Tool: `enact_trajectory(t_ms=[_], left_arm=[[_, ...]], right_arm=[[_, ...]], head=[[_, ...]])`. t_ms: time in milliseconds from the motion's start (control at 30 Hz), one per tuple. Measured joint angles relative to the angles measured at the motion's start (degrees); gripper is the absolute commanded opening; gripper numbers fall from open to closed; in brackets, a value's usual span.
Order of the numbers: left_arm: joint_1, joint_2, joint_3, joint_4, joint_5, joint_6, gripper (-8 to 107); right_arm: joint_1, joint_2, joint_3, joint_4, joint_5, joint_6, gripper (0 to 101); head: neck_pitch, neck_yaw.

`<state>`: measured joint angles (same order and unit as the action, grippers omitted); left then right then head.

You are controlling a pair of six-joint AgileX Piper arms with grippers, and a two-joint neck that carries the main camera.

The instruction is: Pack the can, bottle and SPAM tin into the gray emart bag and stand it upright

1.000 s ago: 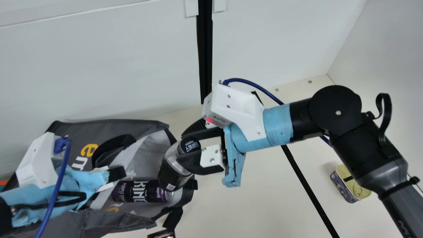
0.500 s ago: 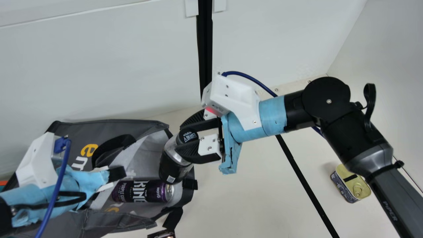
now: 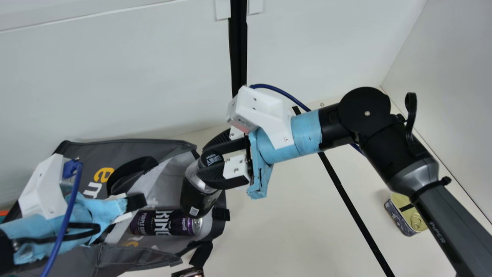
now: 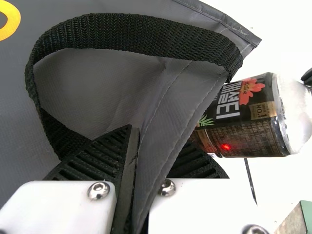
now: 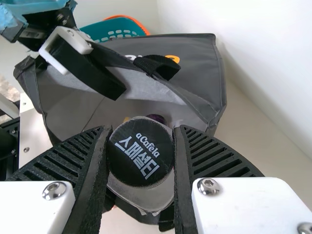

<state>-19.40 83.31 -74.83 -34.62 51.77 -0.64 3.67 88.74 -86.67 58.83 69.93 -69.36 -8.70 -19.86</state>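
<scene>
Bag and bottle, each in a gripper

At the left, the left arm lies low, its wrist wrapped in crinkled blue, and the left gripper is clamped on the bag's edge, with the fabric pinched between its ribbed fingers. The bag is smooth dark gray outside, paler within, with woven black handles; its mouth faces the right arm. Inside lies the purple can, on its side. The clear-shouldered, dark-labelled bottle tilts at the mouth, base lower than cap; it seems to hang over the can's end, though depth is hard to judge. The right gripper has closed on its upper end, its arm bent at a round black joint. Farther right, the rounded, yellow-lidded SPAM tin sits on the worktop, well apart.
</scene>
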Motion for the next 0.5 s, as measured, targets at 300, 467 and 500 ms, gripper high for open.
enact_trajectory(t_ms=[300,467,500], left_arm=[[0.0,0.0,0.0,0.0,0.0,0.0,-8],[0.0,0.0,0.0,0.0,0.0,0.0,-8],[0.0,0.0,0.0,0.0,0.0,0.0,-8]], right_arm=[[2.4,2.0,-0.7,0.4,-1.4,1.4,0],[5.2,2.9,-0.1,0.2,-4.0,2.3,0],[5.9,3.1,0.0,0.3,-4.5,2.6,0]], head=[[0.0,0.0],[0.0,0.0],[0.0,-0.1]])
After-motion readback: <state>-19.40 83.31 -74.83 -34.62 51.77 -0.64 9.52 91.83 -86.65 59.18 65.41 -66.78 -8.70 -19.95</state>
